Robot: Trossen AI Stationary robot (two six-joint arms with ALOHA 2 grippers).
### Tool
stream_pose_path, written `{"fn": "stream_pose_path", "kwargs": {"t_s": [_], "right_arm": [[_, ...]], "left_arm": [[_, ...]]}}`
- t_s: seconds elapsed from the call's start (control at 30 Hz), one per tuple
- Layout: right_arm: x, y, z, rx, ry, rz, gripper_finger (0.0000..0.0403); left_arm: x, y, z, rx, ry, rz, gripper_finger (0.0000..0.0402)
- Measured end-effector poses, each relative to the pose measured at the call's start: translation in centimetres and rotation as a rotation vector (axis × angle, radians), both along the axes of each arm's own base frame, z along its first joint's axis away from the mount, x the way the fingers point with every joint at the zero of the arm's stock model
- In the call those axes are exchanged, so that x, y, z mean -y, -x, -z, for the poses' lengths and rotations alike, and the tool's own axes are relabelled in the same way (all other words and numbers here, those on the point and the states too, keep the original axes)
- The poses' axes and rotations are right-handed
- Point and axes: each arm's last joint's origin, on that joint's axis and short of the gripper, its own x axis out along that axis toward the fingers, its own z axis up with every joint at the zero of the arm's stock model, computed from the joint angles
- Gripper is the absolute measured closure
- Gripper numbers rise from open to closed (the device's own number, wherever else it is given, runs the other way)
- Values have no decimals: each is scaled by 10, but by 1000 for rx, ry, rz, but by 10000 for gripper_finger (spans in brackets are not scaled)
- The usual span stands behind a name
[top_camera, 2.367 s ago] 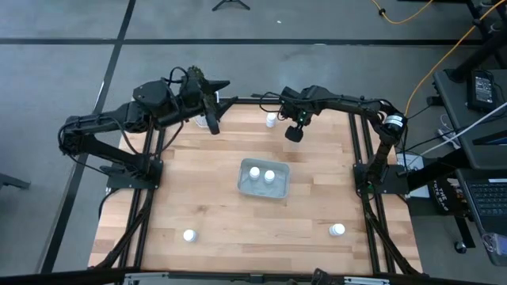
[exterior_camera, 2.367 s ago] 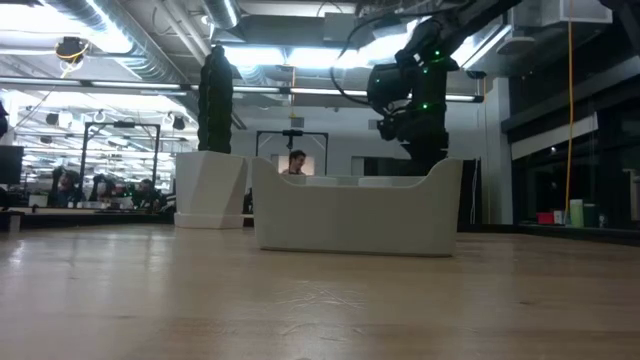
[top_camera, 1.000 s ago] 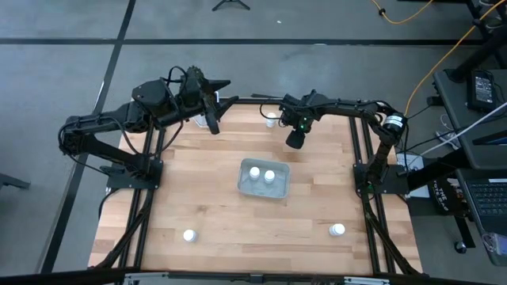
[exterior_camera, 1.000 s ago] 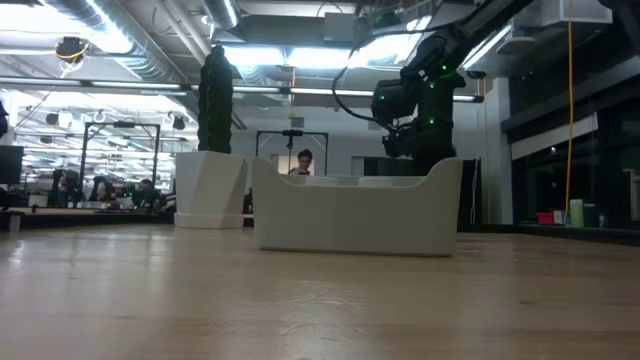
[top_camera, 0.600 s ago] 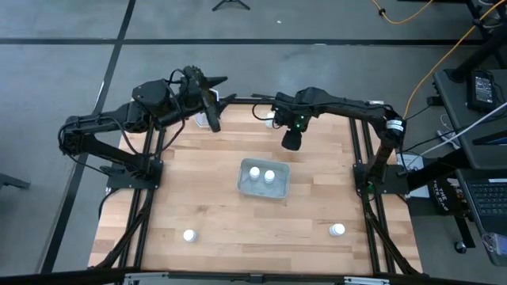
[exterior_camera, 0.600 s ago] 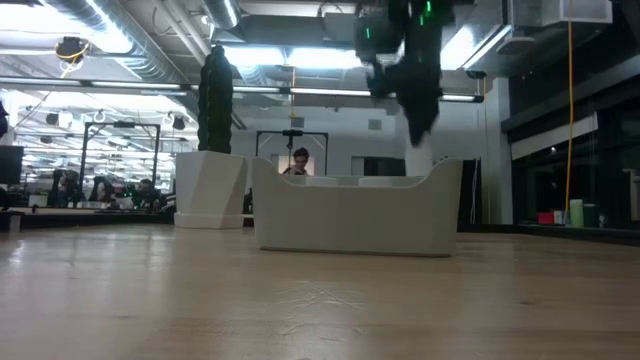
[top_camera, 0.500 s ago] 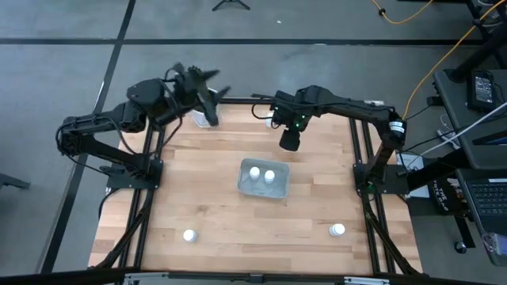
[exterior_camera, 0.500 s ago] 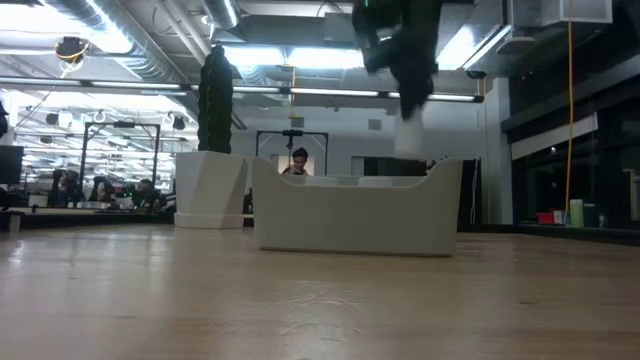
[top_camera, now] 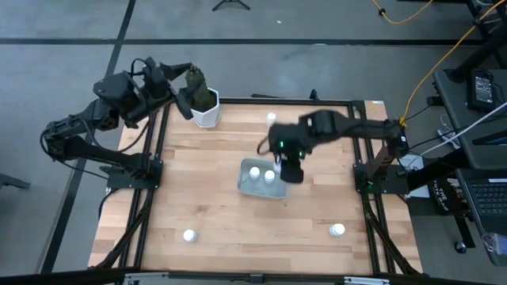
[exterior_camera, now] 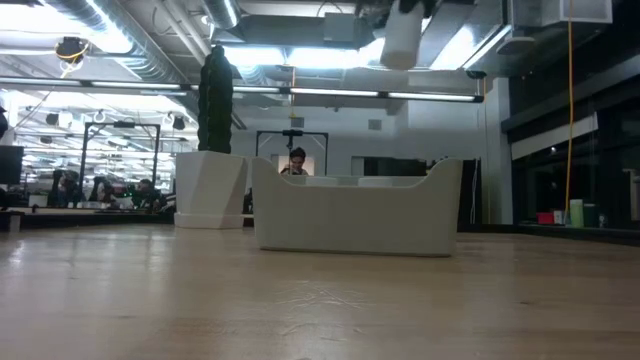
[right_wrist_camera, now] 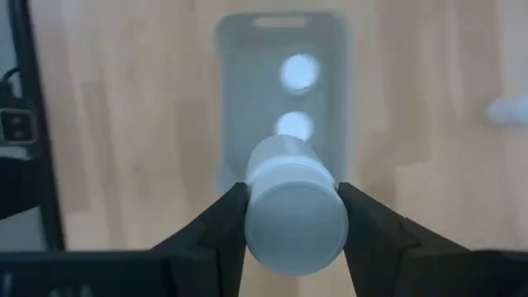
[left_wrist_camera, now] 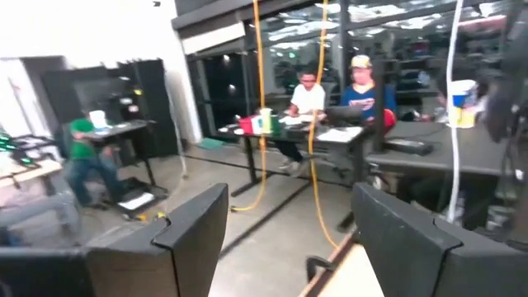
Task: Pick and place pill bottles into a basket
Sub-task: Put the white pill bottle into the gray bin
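While the basket (top_camera: 264, 180) sat partly hidden beneath it, the right gripper (right_wrist_camera: 290, 216) clamped a pill bottle (right_wrist_camera: 293, 216).
Two bottles (top_camera: 262, 174) lay inside; the left gripper (left_wrist_camera: 289, 235) stood open, empty, far-left.

No lettering, label, brand, number or sign is showing clearly enough to be read in any view. The small white cylindrical pill bottle (right_wrist_camera: 295, 213) is showing only a plain white cap, and the pale grey-blue opaque plastic basket (top_camera: 245, 186) is showing bare walls.
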Motion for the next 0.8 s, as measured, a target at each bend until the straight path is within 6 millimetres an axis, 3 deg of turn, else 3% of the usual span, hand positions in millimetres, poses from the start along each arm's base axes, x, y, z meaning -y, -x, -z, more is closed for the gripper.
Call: {"fn": "stream_pose_path", "kwargs": {"t_s": [0.13,0.27,0.53,0.8], "right_arm": [[-29,0,11,-20,17,-10,250],[-42,-4,27,-25,8,19,250],[-45,-11,76,-70,6,49,250],[-31,-14,115,-104,-21,79,250]], "left_arm": [[1,-1,4,-24,23,34,148],[1,-6,6,-26,42,87,148],[3,-12,8,-12,84,191,148],[6,-12,10,-19,107,232,148]]}}
